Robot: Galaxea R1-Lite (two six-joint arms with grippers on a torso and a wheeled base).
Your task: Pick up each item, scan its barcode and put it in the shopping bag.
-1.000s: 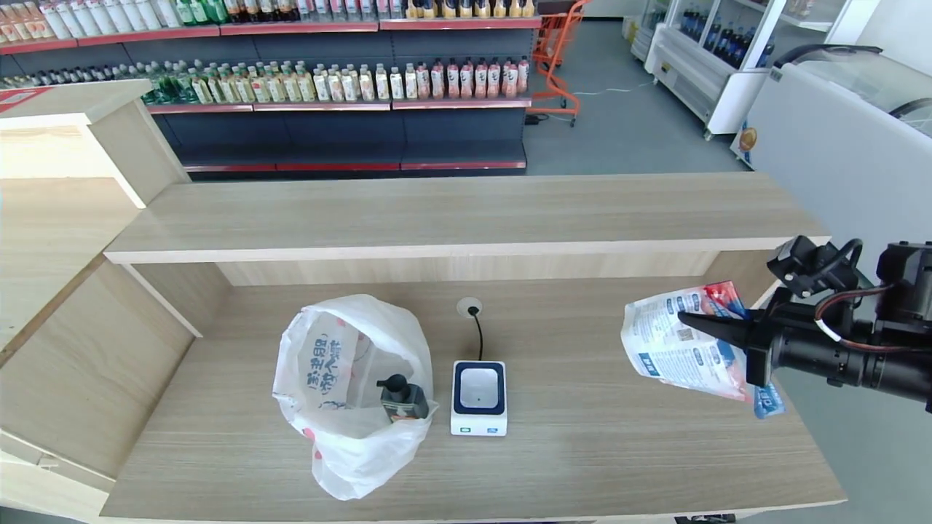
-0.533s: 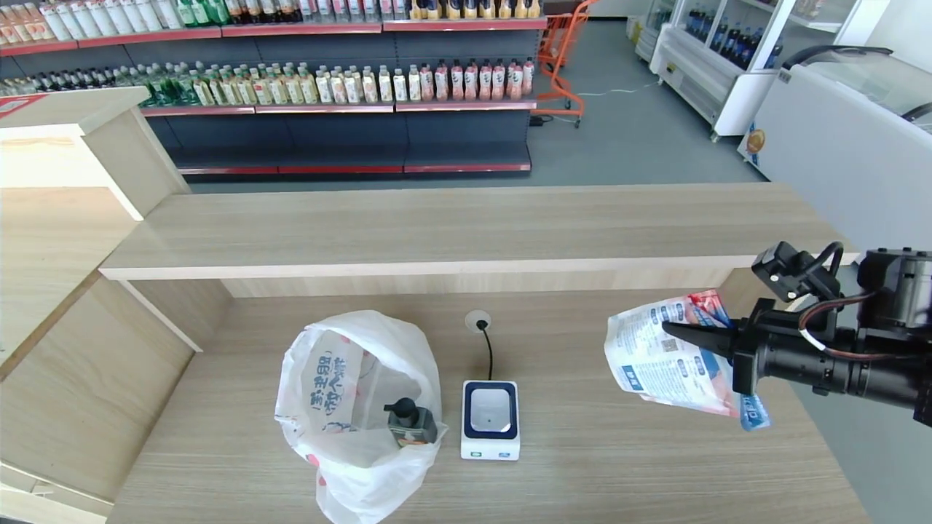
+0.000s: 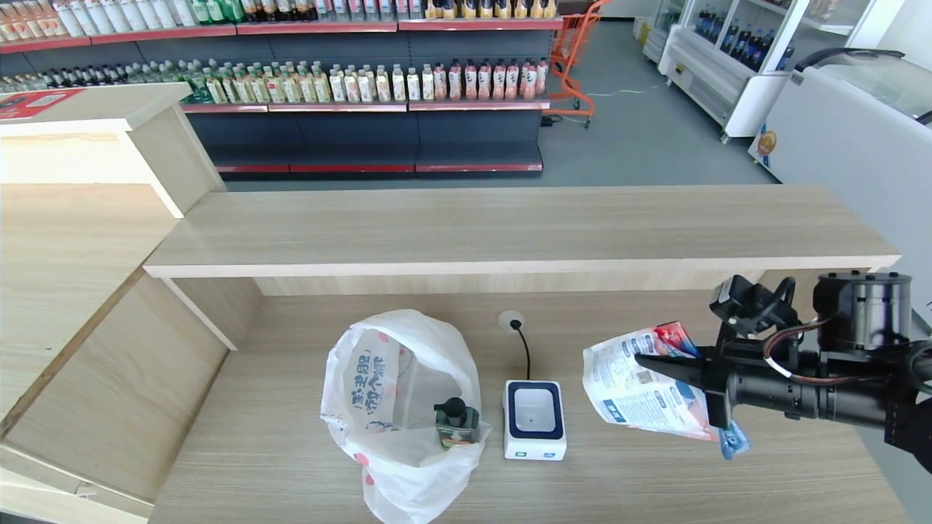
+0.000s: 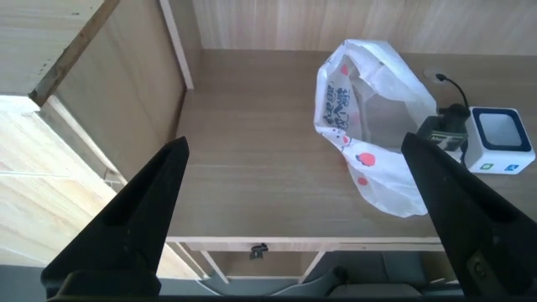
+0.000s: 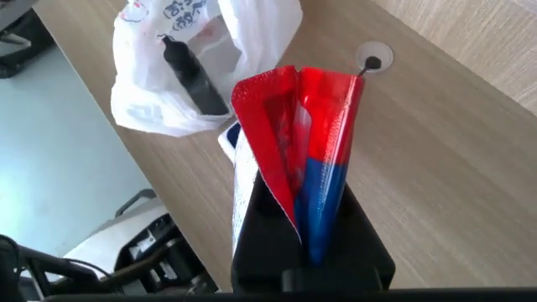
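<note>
1. Head view: the right hand [image 3: 659, 364] is clamped on a pouch [image 3: 633, 393], held above the tabletop [image 3: 655, 480] at 3 o'clock from the scanner [image 3: 535, 418]. The bag [image 3: 364, 378] sits at the scanner's 9 o'clock, with a bottle [image 3: 456, 426] inside.
2. Left wrist view: the left hand [image 4: 294, 143] is spread wide and holds nothing, above the tabletop, with the bag [image 4: 369, 168] beyond.
3. Right wrist view: the right hand pinches the pouch [image 5: 302, 143] above the tabletop, near the bag [image 5: 143, 109].
</note>
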